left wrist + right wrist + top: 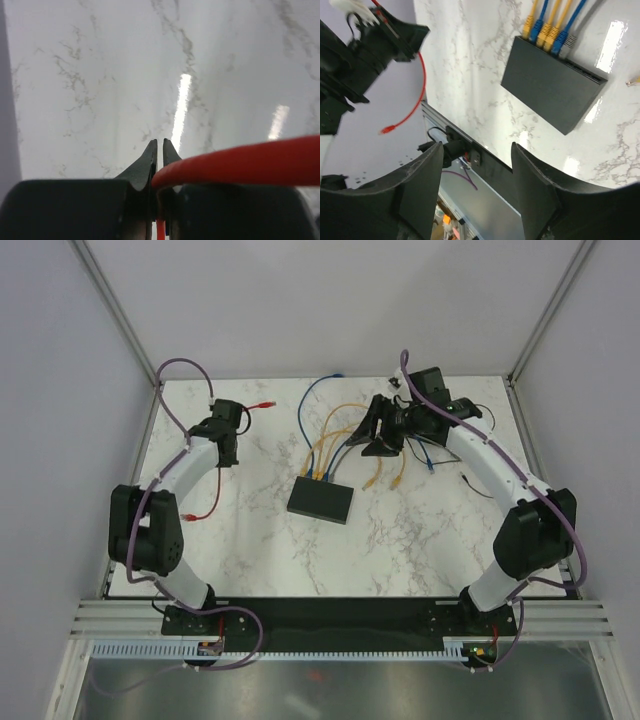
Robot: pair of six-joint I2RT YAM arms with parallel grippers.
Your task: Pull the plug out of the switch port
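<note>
The switch (321, 500) is a flat black box lying mid-table, also in the right wrist view (552, 87). Yellow and blue plugs (547, 32) sit in the ports along its far edge (318, 475). My left gripper (240, 412) is at the far left, well away from the switch, and its jaws (160, 145) are shut on a red cable (240, 162). The red plug (266, 403) sticks out free beyond it. My right gripper (372, 437) hovers behind the switch, above the cables. It stands open (476, 150) with nothing between its fingers.
Loose yellow cable ends (376, 480) and a blue one (430, 465) lie right of the switch. More red cable (205, 510) trails by the left arm. Grey walls close in on both sides, and a black rail (330, 612) runs along the table's near edge.
</note>
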